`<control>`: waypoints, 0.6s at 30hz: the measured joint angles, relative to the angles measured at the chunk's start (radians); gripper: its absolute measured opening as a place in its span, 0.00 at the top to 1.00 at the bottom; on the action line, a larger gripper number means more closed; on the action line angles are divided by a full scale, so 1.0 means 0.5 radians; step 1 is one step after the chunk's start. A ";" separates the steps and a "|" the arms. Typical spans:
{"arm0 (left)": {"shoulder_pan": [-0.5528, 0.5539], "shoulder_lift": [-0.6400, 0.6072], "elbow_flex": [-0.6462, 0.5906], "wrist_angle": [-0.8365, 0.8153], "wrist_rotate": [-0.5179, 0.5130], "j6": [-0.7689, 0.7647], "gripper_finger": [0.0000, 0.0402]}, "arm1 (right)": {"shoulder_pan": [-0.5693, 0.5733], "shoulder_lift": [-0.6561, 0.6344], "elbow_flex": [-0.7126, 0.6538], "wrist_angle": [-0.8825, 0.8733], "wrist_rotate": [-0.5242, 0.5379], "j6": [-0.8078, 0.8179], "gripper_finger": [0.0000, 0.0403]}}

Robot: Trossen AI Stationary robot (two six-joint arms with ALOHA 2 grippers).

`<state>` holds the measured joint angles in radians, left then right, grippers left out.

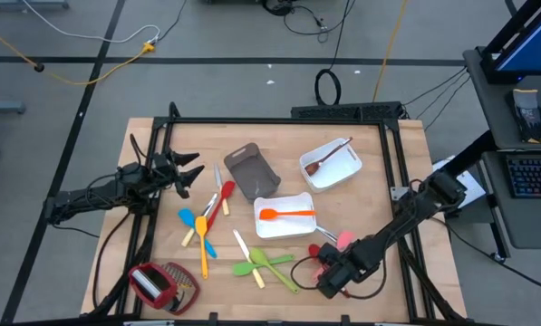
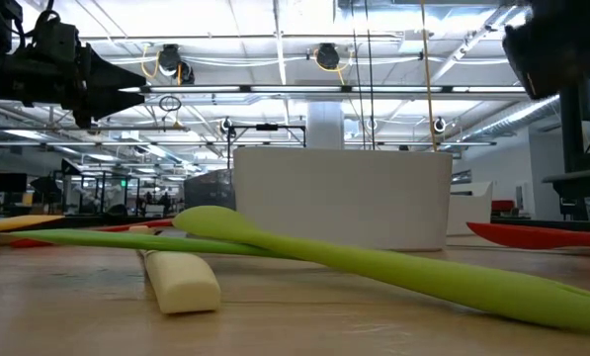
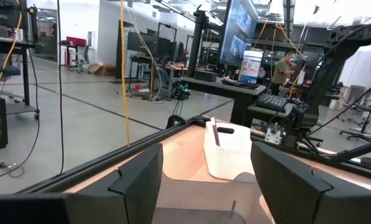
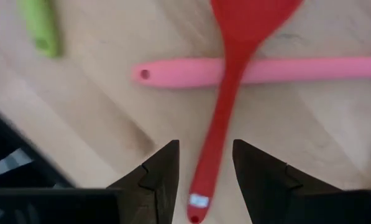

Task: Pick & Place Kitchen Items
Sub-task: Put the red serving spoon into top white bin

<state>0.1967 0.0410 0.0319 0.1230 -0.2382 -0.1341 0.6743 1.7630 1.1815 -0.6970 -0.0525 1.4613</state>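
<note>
Lying crossed on the wooden table (image 1: 388, 163) near its front right corner, a red spatula (image 4: 225, 109) rests over a pink utensil (image 4: 266, 70), and the right gripper (image 4: 205, 177) hangs directly above the red handle with its 2 fingers parted, 1 on each side of the handle and not clamped on it (the handle's end, with a small label, shows between the fingertips). A green handle tip (image 4: 39, 28) lies just beyond. In the high view the right gripper (image 1: 329, 276) sits at that corner beside the red and pink pieces. Toward the table's middle, 2 green utensils (image 1: 270, 264) lie crossed with a pale-handled knife (image 1: 247, 256); to their left are a yellow spoon (image 1: 204, 254), a blue utensil (image 1: 196, 228) and a red utensil (image 1: 217, 203), loosely fanned together. An orange spoon (image 1: 284, 214) lies inside the near white tray (image 1: 299, 228), a brown spoon (image 1: 329, 156) rests in the far white tray (image 1: 347, 167), and a grey-brown tray (image 1: 252, 172) stands between them and the left arm. The left gripper (image 1: 187, 174) hovers above the table's left side, fingers spread wide and holding nothing. A red-and-silver thing (image 1: 157, 285) with a woven part sits at the front left corner.
</note>
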 joint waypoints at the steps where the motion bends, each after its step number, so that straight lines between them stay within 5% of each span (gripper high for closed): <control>1: 0.001 0.000 0.000 0.000 0.000 0.000 0.38 | 0.000 0.000 -0.030 0.009 0.000 0.026 0.64; 18: 0.000 0.000 0.000 -0.004 0.000 -0.002 0.38 | 0.000 -0.013 -0.310 0.498 -0.002 0.127 0.64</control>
<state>0.1967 0.0410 0.0319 0.1211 -0.2382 -0.1349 0.6743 1.7565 1.0264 -0.4480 -0.0536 1.5249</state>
